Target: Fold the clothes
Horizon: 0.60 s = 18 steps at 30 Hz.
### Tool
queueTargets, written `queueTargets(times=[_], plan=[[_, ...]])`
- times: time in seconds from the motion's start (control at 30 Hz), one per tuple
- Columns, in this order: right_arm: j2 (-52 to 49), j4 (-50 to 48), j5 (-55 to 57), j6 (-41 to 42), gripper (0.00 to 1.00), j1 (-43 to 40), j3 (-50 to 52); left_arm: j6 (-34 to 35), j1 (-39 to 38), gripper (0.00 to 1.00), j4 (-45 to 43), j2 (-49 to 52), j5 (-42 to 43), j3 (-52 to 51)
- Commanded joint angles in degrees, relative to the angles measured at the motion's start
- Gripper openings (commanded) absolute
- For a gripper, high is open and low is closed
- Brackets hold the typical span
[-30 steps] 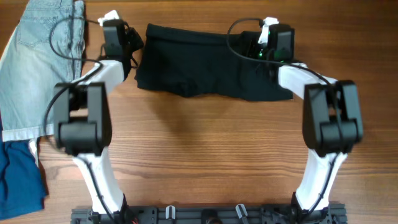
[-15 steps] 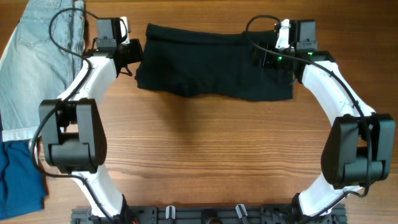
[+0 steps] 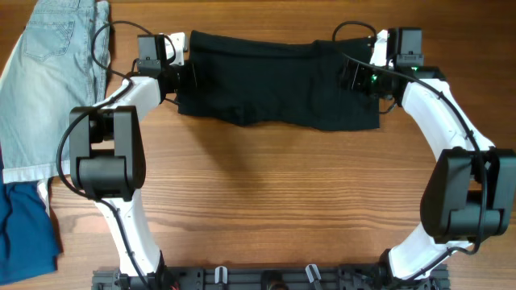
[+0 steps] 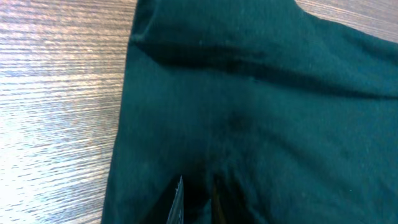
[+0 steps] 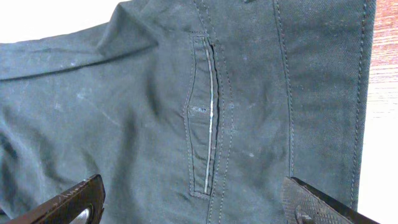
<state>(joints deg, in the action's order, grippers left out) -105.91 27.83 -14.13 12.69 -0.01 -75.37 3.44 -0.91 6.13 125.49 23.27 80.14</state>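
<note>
The black shorts (image 3: 274, 80) lie spread flat across the far middle of the table, waistband to the right. My left gripper (image 3: 184, 76) is at their left edge. In the left wrist view its fingertips (image 4: 178, 200) stand close together over the black shorts (image 4: 261, 112). My right gripper (image 3: 357, 79) hovers over the right end of the shorts. In the right wrist view its fingers (image 5: 69, 200) are wide apart on either side of a stitched pocket slit (image 5: 208, 118), holding nothing.
Light-blue denim shorts (image 3: 48, 80) lie at the far left, next to my left arm. A bright blue cloth (image 3: 24, 234) lies at the near left edge. Bare wooden table (image 3: 266, 193) stretches in front of the black shorts.
My left gripper has moved right, from just off the shorts onto their left edge. My right gripper has shifted right and slightly nearer over the shorts. The shorts have barely moved.
</note>
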Motion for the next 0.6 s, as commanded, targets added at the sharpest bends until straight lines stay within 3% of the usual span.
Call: queueTargets(times=[0.0,0.07,0.13,0.27,0.57], plan=[[-0.6,-0.4,2.1,-0.5,0.97,-1.7,0.1,-1.0,0.1,0.18,-0.2,2.8,1.3,-0.2],[-0.7,-0.4,3.9,-0.5,0.99,-3.0,0.1,0.6,0.1,0.21,-0.1,4.2,-1.7,-0.2],[-1.2,-0.3,4.5,-0.7,1.00,-4.2,0.1,2.4,0.1,0.32,-0.1,5.5,-4.3,-0.2],[-4.0,0.0,5.1,-1.4,1.00,-5.2,0.1,3.2,0.1,0.69,0.0,5.7,-5.7,-0.2],[-12.8,-1.4,3.7,-2.0,0.99,-5.1,0.1,3.3,0.1,0.70,0.3,5.7,-6.0,-0.2]])
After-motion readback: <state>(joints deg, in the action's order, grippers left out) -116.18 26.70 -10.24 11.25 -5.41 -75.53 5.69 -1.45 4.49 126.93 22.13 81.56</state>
